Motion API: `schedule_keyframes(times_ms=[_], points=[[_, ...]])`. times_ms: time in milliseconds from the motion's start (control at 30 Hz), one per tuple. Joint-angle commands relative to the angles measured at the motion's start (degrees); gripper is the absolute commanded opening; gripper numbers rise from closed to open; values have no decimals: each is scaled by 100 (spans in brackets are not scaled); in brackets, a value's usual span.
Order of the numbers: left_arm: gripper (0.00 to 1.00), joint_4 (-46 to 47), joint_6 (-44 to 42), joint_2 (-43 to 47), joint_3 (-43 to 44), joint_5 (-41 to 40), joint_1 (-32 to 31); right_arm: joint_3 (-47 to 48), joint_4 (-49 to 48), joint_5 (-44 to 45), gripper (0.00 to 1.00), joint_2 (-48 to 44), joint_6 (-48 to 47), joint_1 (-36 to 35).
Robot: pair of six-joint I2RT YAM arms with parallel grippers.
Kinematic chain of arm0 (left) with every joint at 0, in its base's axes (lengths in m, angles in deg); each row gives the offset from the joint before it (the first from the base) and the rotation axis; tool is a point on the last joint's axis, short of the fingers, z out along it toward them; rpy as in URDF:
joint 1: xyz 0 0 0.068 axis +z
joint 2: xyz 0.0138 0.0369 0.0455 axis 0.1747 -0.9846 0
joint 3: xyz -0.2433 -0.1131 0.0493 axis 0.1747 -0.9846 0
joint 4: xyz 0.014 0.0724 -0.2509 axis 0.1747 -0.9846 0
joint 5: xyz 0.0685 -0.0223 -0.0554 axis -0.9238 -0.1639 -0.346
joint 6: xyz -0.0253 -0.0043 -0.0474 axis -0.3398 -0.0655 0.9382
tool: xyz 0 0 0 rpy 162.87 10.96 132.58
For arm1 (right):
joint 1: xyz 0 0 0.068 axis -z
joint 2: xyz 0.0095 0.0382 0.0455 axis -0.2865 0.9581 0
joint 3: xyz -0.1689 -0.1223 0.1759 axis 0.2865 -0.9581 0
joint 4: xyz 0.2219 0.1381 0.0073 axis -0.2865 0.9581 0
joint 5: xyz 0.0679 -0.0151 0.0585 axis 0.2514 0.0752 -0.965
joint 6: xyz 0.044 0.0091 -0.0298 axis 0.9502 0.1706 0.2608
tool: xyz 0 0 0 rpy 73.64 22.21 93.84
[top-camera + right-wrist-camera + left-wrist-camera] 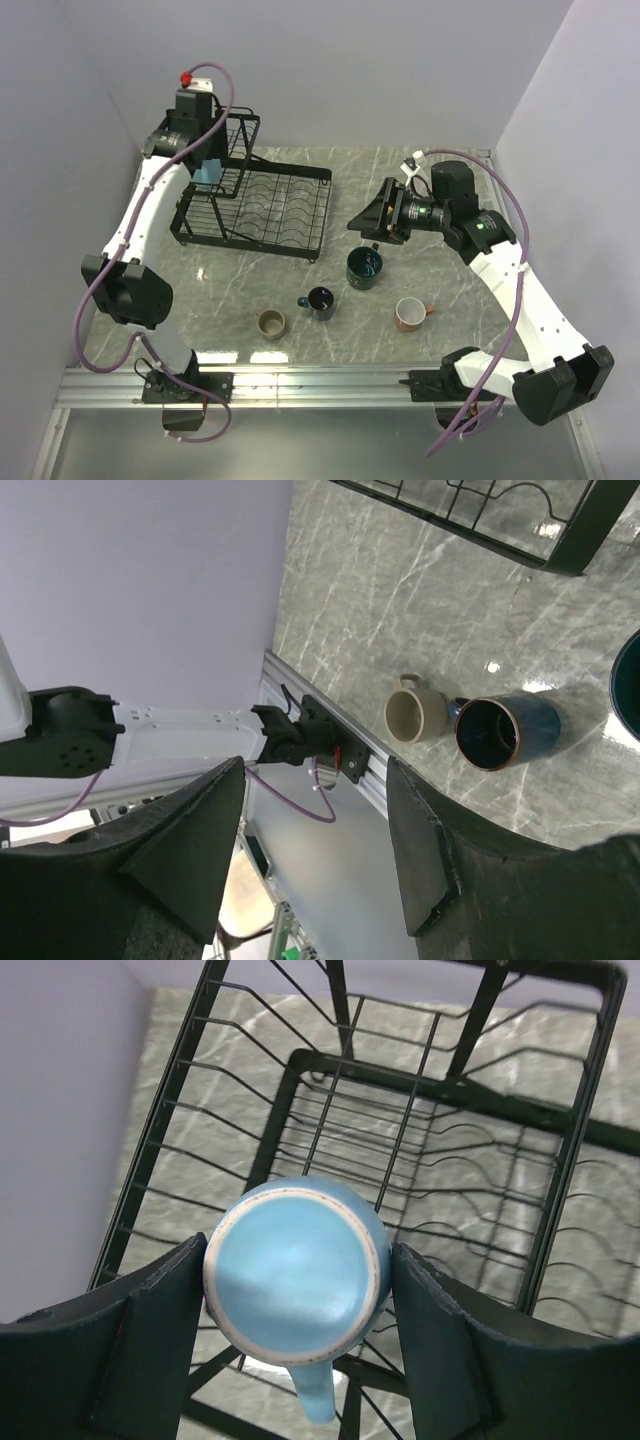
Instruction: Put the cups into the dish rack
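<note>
The black wire dish rack stands at the back left. My left gripper is over its raised basket, shut on the light blue cup, which is upside down with its handle toward the camera. My right gripper is open and empty, hovering well above and behind the dark teal cup. The navy cup, olive-brown cup and salmon-red cup stand on the table. The right wrist view shows the open gripper, the olive-brown cup and the navy cup. The yellow cup is out of view.
The slotted plate tray holds nothing. Walls close off the left, back and right. A metal rail runs along the table's near edge, with both arm bases on it.
</note>
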Motion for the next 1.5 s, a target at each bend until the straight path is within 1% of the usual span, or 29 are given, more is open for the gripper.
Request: schedule_keyframes(times_ms=[0, 33, 67, 100, 133, 200, 233, 267, 300, 367, 433, 500, 533, 600, 733, 833, 867, 933, 967, 1033, 1167, 1200, 1333, 1467], points=[[1, 161, -203, 309, -176, -484, -321, 218, 39, -22, 66, -91, -261, 36], [11, 152, -160, 353, -220, -563, -321, 262, 82, -22, 66, -65, -340, 36], [16, 151, -133, 440, -273, -607, -321, 297, 153, -22, 66, -39, -393, 36], [26, 143, -116, 485, -334, -634, -321, 341, 179, -13, 66, -30, -428, 36], [33, 143, -89, 563, -361, -643, -321, 350, 206, -13, 66, -30, -489, 36], [43, 116, -37, 625, -388, -660, -321, 333, 215, -13, 66, -38, -499, 54], [53, 99, 16, 660, -388, -686, -312, 324, 206, -22, 66, -56, -507, 45], [56, 90, 34, 669, -388, -721, -321, 298, 171, -48, 66, -73, -490, 45], [64, 81, 51, 678, -388, -756, -321, 246, 145, -66, 66, -91, -481, 45], [74, 64, 113, 696, -361, -809, -312, 219, 127, -66, 66, -117, -455, 45], [82, 64, 200, 731, -344, -818, -286, 227, 136, -49, 66, -117, -464, 45], [87, 37, 306, 740, -317, -723, -225, 280, 171, -31, 66, -117, -481, 45], [98, 37, 420, 775, -317, -661, -137, 306, 197, -22, 66, -100, -507, 45], [99, 11, 543, 801, -308, -477, -40, 376, 232, -5, 66, -91, -525, 36], [99, -51, 912, 985, -291, -388, 206, 508, 346, 162, 67, -47, -639, 45], [99, -252, 1299, 1117, -168, -537, 250, 771, 583, 477, 68, 40, -753, 71], [99, -305, 1413, 1153, -98, -572, 250, 1007, 845, 783, 68, 197, -815, 80], [99, -419, 1694, 1319, -54, -564, 250, 1307, 1153, 1075, 68, 435, -999, 159], [99, -411, 1730, 1381, -71, -529, 250, 1474, 1477, 1346, 68, 741, -1052, 185], [99, -359, 1722, 1547, -97, -458, 259, 1949, 1821, 1463, 68, 1180, -1158, 273], [99, -402, 1721, 1645, -80, -397, 259, 2572, 2112, 1708, 67, 1682, -1290, 379], [99, -420, 1774, 1654, -45, -353, 259, 2679, 2209, 1996, 67, 1789, -1325, 405], [99, -481, 2055, 1882, 52, 104, 242, 2908, 2570, 2446, 67, 2325, -1421, 669], [99, -534, 2240, 2119, -158, 420, 154, 3215, 2737, 3149, 66, 3018, -1588, 845]])
